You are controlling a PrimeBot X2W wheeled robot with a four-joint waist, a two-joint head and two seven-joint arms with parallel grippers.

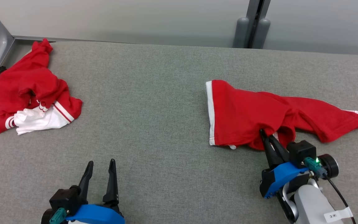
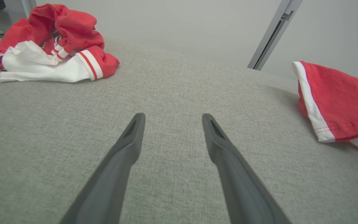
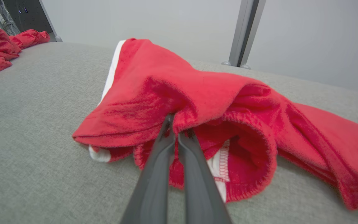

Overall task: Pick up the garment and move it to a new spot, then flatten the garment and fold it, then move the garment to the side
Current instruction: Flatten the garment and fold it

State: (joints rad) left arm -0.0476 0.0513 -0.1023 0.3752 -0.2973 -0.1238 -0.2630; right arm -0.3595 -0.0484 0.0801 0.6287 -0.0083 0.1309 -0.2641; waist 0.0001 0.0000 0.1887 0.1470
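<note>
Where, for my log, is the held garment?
Head view: the garment lies at right on the grey surface, near edge pinched by the right gripper.

The left end effector (image 2: 173, 116) spreads above table (image 2: 172, 87), red pile (image 2: 73, 31) upper left, garment (image 2: 340, 99) right.

You are viewing one garment (image 1: 247, 112): red, white-trimmed, lying rumpled on the desk (image 1: 154, 124) at your right, white hem facing left, near edge bunching where your right claw (image 1: 262, 132) is pinching it.
</note>
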